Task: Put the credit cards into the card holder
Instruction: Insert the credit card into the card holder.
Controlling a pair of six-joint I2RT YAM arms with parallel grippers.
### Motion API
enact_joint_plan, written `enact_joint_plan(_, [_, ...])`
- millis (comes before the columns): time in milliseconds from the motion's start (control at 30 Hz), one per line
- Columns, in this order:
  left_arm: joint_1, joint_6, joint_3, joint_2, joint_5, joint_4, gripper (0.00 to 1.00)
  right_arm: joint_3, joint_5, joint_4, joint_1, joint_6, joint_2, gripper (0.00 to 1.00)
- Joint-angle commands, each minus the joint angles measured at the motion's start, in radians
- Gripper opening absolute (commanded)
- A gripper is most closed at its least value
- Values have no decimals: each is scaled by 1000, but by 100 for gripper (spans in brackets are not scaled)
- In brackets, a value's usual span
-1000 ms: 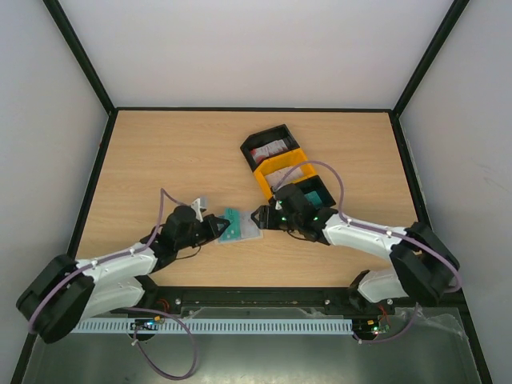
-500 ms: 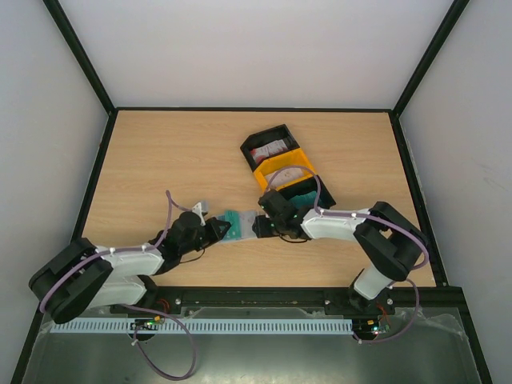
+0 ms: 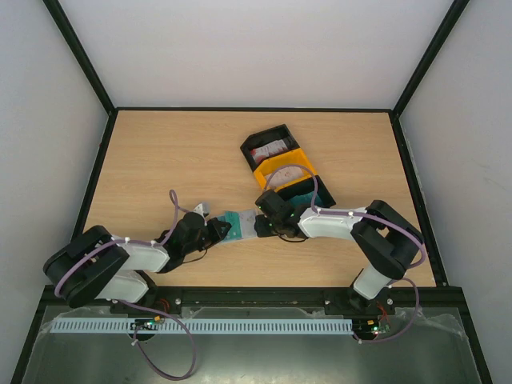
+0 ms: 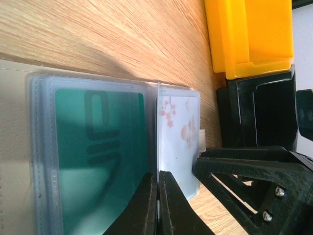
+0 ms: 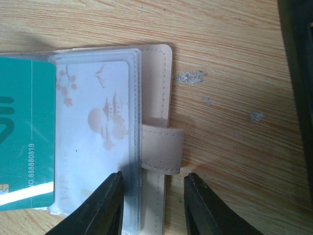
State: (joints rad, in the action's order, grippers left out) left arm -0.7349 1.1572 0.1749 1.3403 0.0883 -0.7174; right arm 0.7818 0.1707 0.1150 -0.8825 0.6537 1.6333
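Note:
The card holder (image 3: 242, 223) lies open on the table, beige (image 5: 157, 98) with clear sleeves. A teal credit card (image 4: 98, 147) (image 5: 24, 142) sits at its left side. A whitish credit card with a reddish print (image 5: 95, 127) (image 4: 178, 132) is inside a sleeve. My left gripper (image 4: 157, 196) (image 3: 222, 231) is shut on another teal card, seen edge-on between the two cards. My right gripper (image 5: 152, 205) (image 3: 261, 226) is open, its fingers straddling the holder's right edge and beige strap (image 5: 161, 152), with small gaps on both sides.
A black-and-yellow three-compartment tray (image 3: 276, 170) stands just behind the right gripper, with a red-and-white card (image 3: 272, 148) in its far compartment. Its yellow wall (image 4: 249, 34) shows close by in the left wrist view. Black frame rails border the table.
The right gripper has moved down onto the holder's right edge and its jaws have narrowed. The left arm swung a little while staying pinched on its teal card.

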Motion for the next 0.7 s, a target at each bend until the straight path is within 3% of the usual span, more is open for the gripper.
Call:
enact_joint_plan(0, [-9, 19, -12, 49, -21, -75, 3, 13, -36, 59, -12, -3, 28, 33])
enact_joint_plan(233, [-27, 47, -13, 129, -10, -150, 3, 8, -9, 45, -14, 13, 40, 31])
enact_joint_plan(400, [-33, 66, -18, 180, -12, -196, 3, 0, 14, 31, -14, 26, 46, 25])
enact_joint_plan(667, [-36, 80, -28, 188, -15, -206, 3, -6, 10, 26, -16, 38, 55, 22])
